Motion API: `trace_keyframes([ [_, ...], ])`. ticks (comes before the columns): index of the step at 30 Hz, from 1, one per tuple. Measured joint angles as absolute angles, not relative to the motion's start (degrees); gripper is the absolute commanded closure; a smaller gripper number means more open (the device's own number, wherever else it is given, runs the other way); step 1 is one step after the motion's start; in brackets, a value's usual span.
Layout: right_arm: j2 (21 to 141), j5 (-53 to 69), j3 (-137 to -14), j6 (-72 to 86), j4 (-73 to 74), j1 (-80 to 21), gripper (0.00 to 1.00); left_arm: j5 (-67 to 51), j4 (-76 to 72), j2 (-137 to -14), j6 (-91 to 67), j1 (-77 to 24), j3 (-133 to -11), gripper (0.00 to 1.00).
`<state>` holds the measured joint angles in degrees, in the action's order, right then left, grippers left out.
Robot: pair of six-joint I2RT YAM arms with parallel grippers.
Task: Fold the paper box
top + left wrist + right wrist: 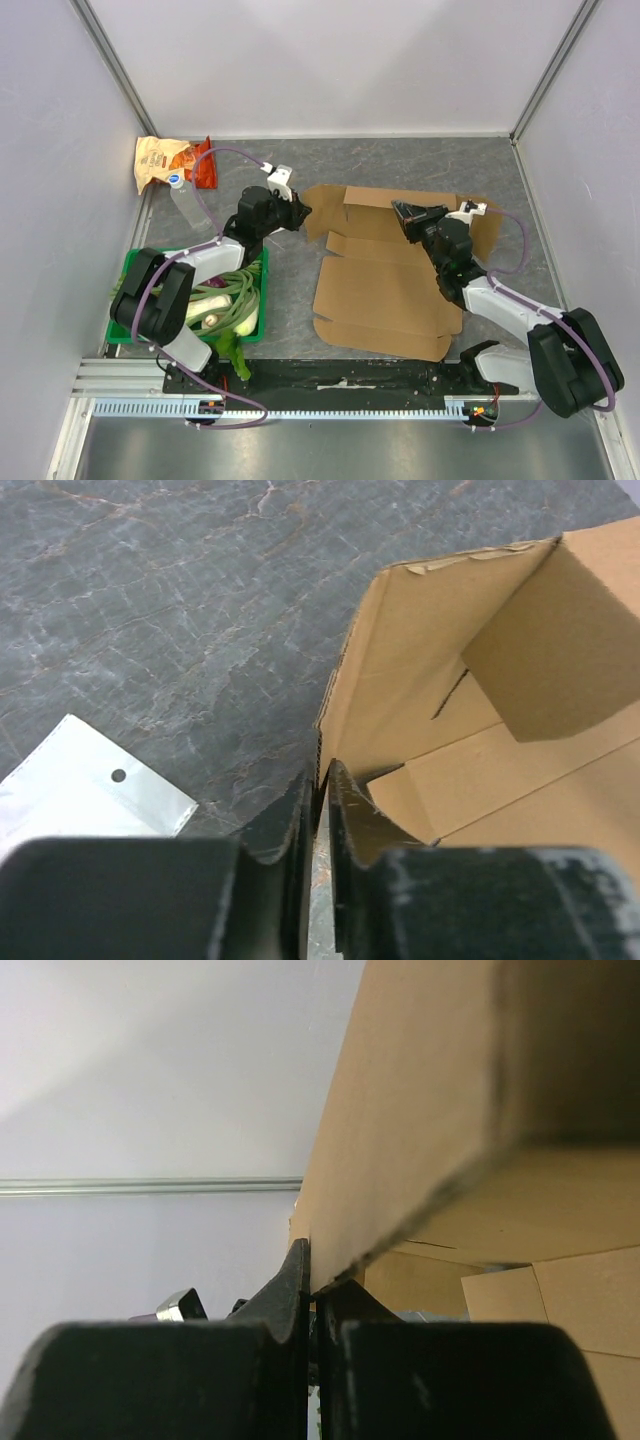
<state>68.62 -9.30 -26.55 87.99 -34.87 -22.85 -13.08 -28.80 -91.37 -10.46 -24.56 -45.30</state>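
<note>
The paper box is plain brown cardboard, lying mostly flat in the middle of the table, its far flaps raised. My left gripper is shut on the box's far left flap edge; the left wrist view shows the thin cardboard wall pinched between the fingers. My right gripper is shut on a raised flap at the box's far middle; in the right wrist view the flap rises out of the closed jaws.
A green crate of vegetables stands at the near left under the left arm. An orange-and-tan snack bag lies at the far left. A white packet lies beside the left gripper. Walls enclose three sides.
</note>
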Motion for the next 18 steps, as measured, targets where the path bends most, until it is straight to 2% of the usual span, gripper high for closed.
trace_keyframes([
  [1, 68.9, -9.1, -26.5, 88.0, -35.2, -22.8, 1.00, -13.8, -28.7, -91.3, -10.9, -24.6, -45.4, 0.95],
  [4, 69.1, -8.9, -26.5, 88.0, -35.7, -22.7, 1.00, -15.4, -26.1, -90.8, -13.1, -24.8, -46.5, 0.98],
  [10, 68.8, -10.1, -26.5, 88.1, -36.0, -22.4, 1.00, -14.2, -22.3, -87.6, -16.4, -28.1, -46.7, 0.98],
  [18, 66.8, -11.4, -24.6, 88.9, -35.7, -22.1, 1.00, -11.2, -25.9, -83.3, -18.7, -36.9, -41.1, 0.98],
])
